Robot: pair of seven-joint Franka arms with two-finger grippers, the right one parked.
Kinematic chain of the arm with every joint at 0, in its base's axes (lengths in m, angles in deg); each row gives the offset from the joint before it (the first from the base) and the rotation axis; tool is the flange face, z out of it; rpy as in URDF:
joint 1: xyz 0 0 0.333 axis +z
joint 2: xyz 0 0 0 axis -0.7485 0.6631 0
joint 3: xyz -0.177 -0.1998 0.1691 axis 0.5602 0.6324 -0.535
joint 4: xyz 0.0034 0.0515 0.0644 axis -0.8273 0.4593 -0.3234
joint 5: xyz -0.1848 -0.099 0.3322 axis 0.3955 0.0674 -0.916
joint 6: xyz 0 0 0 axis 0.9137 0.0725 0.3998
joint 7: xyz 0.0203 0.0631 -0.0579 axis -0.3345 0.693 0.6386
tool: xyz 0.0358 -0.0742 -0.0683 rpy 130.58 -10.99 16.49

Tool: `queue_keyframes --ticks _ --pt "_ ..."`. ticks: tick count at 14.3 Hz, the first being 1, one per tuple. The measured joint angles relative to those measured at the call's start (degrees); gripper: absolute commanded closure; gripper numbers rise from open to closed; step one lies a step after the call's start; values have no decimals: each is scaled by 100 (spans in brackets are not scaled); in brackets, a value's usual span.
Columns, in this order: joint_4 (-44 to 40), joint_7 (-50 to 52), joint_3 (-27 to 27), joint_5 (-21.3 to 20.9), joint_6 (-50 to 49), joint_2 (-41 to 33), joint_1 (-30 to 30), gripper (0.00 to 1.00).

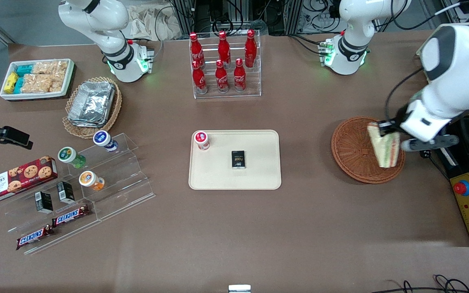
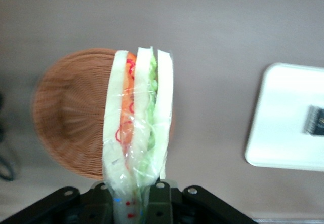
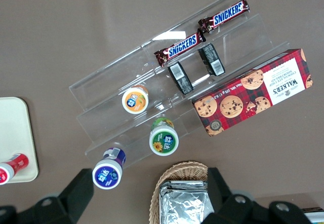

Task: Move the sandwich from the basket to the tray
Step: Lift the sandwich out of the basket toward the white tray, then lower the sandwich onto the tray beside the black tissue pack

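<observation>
Sandwich lifted, carry to the tray comes next

The tray (image 1: 259,179) lies mid-worktop, holding a small black box (image 1: 238,159) and a red-capped bottle (image 1: 201,140). The sandwich (image 1: 385,148) hangs above the basket (image 1: 350,150), pinched at one end in the end effector (image 1: 385,129); it looks ready to travel sideways to a bare part of the tray.

The left arm reaches in from the working end of the table, elbow high, forearm slanting down to a bent wrist. Its gripper (image 1: 386,129) hangs above the basket (image 1: 352,150) — off the table, not touching the weave. The fingers (image 2: 158,196) are closed on one end of the sandwich (image 2: 137,122), which sticks straight out from between them — clear of the basket below.
</observation>
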Motion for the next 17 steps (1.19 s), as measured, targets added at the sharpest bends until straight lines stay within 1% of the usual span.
queue_keyframes --ticks 3,5,6,8,9,13,16,17 --pt "-351 593 825 43 177 528 -53 100" --pt "-504 1215 1213 0 706 1023 -229 100" --pt "-522 1568 1278 -151 1009 1269 -437 100" --pt "-532 2230 1304 -704 1383 1767 -901 100" --pt "-533 2428 1308 -913 1552 2030 -1085 100" --pt "-532 2563 1297 -1162 2368 3111 -1563 100" --pt "-551 2620 1292 -1218 2781 3489 -1694 100" --pt "-556 2623 1276 -1223 2883 3552 -1732 81"
